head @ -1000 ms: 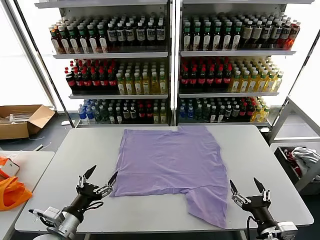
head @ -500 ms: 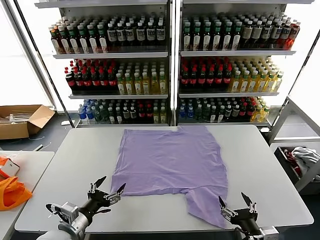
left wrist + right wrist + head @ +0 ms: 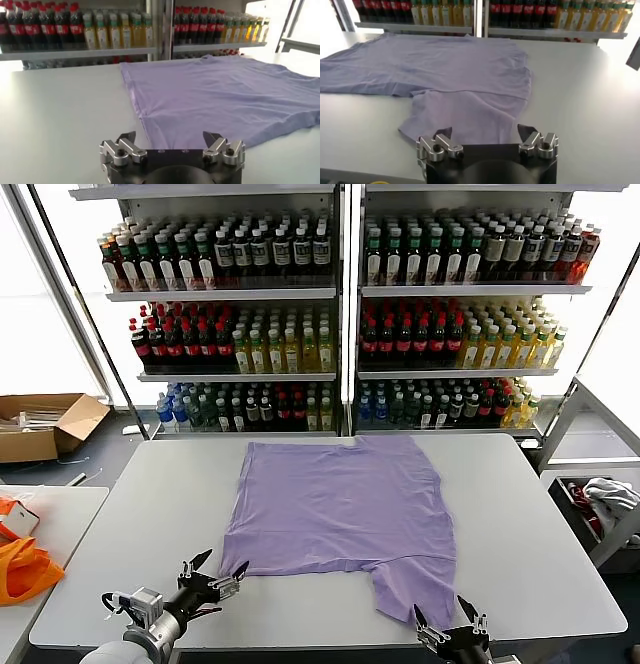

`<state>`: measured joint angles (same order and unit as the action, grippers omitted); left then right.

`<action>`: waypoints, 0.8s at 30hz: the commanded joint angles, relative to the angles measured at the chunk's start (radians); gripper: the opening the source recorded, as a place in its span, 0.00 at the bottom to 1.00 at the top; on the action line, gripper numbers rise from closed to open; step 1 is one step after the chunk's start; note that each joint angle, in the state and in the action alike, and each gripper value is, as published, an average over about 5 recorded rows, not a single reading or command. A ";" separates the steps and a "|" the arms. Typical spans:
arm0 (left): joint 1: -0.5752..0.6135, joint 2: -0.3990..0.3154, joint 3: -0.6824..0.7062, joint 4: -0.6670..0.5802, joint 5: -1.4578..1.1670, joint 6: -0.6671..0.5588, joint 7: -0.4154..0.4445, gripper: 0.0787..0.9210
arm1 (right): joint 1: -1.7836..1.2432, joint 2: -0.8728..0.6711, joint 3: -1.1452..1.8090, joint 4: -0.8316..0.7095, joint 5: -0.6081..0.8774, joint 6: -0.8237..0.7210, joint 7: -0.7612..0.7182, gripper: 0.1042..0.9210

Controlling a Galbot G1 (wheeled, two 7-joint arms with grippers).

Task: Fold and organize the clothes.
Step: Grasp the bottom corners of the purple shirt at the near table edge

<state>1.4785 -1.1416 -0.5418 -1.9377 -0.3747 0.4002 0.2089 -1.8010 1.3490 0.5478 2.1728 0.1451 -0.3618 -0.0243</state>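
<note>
Shop-like lab, shelves (image 3: 340, 294) w/ rows of drink bottles (image 3: 220, 344), work table (image 3: 140, 514)

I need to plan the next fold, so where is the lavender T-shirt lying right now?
In the head view, the thin lavender T-shirt lies spread flat mid-table, its near edge just beyond the open left gripper and open right gripper.

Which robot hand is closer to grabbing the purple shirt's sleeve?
Probably the right gripper. It's open at the table's near edge, right by the T-shirt's sleeve. The left gripper, also open, sits by the shirt's near-left corner instead.

A plain lavender T-shirt (image 3: 340, 509) lies on a seemingly pale grey table (image 3: 150, 494).
</note>
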 commanded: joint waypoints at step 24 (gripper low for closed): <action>0.015 -0.015 0.010 0.040 0.000 -0.027 0.030 0.23 | -0.027 0.014 -0.029 -0.004 0.014 0.046 0.005 0.02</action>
<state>1.4954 -1.1548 -0.5320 -1.9077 -0.3804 0.3730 0.2339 -1.8304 1.3548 0.5319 2.1794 0.1717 -0.3083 -0.0335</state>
